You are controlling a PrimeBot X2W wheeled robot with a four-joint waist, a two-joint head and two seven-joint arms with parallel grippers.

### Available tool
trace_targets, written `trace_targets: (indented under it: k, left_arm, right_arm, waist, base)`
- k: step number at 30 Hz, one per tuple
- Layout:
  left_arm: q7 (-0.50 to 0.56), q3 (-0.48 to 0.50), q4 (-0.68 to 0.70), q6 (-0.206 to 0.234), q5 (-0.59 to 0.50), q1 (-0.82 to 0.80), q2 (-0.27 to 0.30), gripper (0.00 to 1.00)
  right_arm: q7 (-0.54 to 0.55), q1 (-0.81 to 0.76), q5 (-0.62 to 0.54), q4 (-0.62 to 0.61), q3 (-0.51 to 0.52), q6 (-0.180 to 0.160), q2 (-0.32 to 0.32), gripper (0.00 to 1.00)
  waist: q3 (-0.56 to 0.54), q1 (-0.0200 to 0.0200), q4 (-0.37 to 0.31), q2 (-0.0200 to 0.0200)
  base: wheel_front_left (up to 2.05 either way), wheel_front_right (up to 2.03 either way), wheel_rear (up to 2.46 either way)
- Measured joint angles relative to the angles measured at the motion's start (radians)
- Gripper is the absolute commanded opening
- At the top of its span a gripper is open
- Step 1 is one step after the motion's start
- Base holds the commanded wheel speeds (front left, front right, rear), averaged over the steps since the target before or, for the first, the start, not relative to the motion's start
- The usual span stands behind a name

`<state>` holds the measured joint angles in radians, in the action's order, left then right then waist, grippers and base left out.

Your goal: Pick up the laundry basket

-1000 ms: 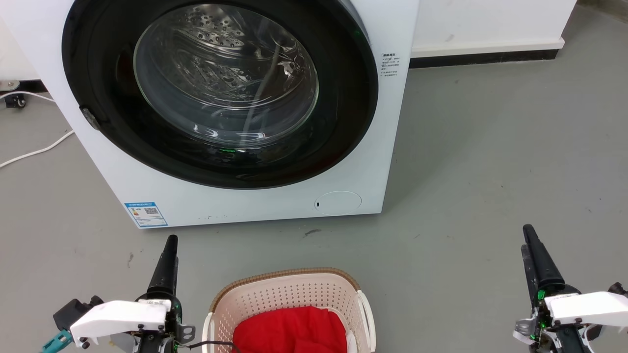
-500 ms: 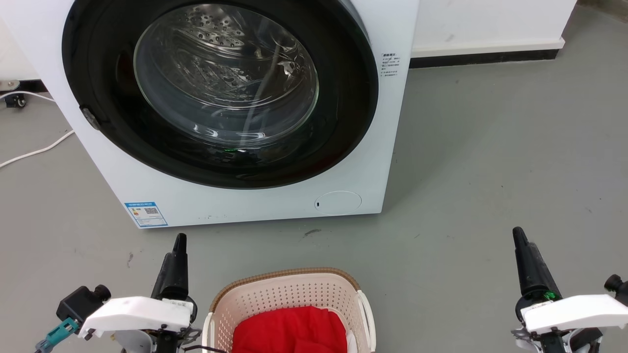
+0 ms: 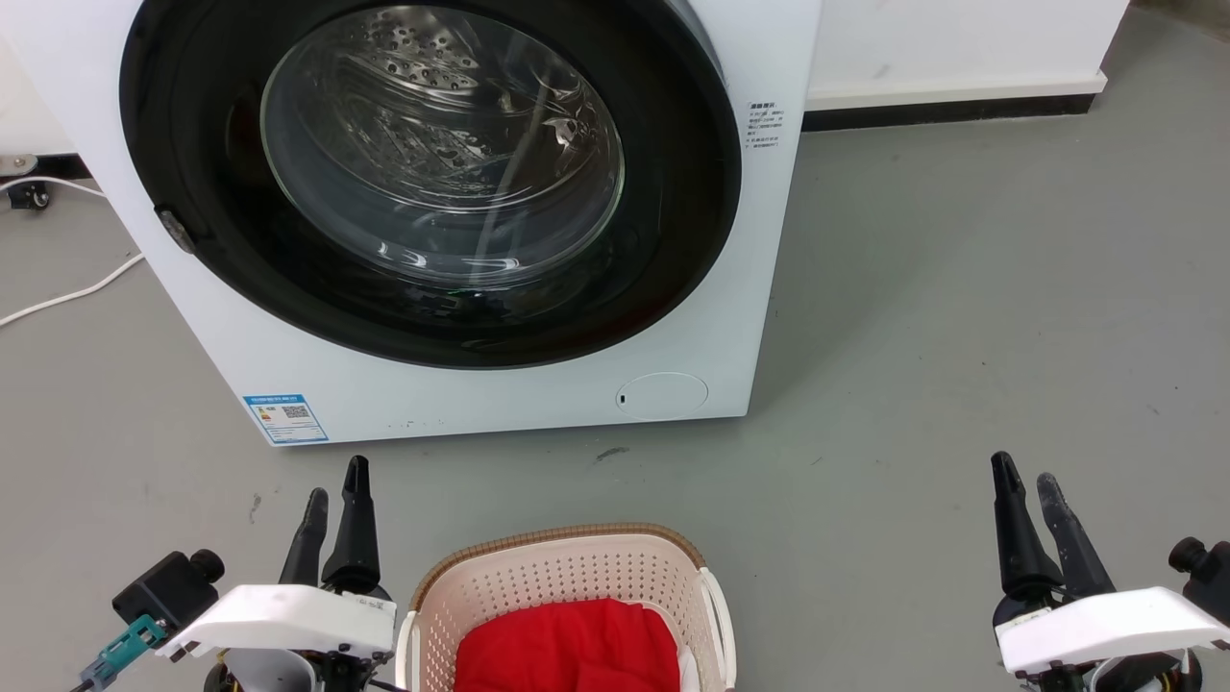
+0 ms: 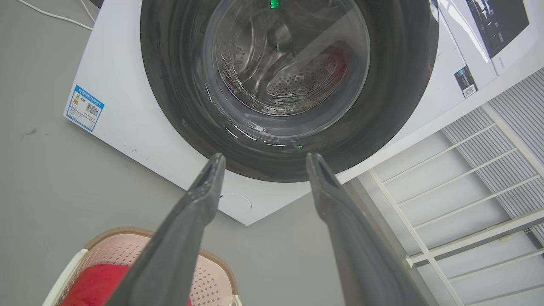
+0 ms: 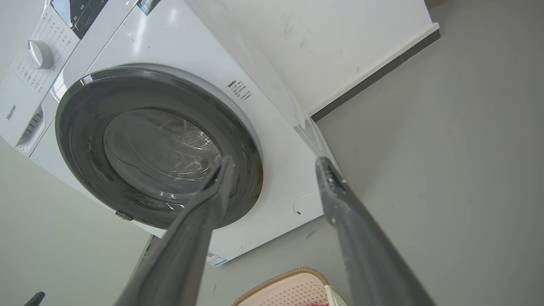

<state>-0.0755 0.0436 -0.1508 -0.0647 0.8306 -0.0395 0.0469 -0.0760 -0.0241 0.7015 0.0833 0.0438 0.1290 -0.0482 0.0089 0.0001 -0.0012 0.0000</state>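
- Laundry basket [image 3: 538, 581] sits on the grey floor [image 3: 961, 336] at the bottom middle of your head view, in front of the washer [image 3: 480, 408] and apart from it
- You can see its brown rim [image 3: 562, 531] and the white handle [image 3: 716, 605] on its right side; a red cloth [image 3: 567, 644] lies inside
- Your left tool [image 3: 336, 481] hangs just left of the basket, close to the rim but not touching it, fingers spread and holding nothing
- In your left wrist view the left tool [image 4: 264, 157] points at the washer's round glass door, and the basket [image 4: 210, 284] shows at the lower left, under one finger
- Your right tool [image 3: 1021, 471] is well apart from the basket, over bare floor on its right, fingers also spread and empty
- In your right wrist view the right tool [image 5: 275, 160] frames the washer's lower corner, and the basket [image 5: 284, 293] peeks in at the bottom edge between the fingers
- A white cable [image 3: 67, 293] lies on the floor left of the washer
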Motion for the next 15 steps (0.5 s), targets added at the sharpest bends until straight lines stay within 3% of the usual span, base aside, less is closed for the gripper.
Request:
trace_targets:
  k: [15]
  left_arm:
    - [-0.046,-0.024,0.003,-0.012,-0.202,0.013,0.0,1.0]
  right_arm:
    - [-0.046,-0.025,-0.208,-0.036,-0.01,0.0,0.0,1.0]
  waist:
    - [0.003,0.0,0.0,0.0]
  base:
    - [0.0,0.0,0.0]
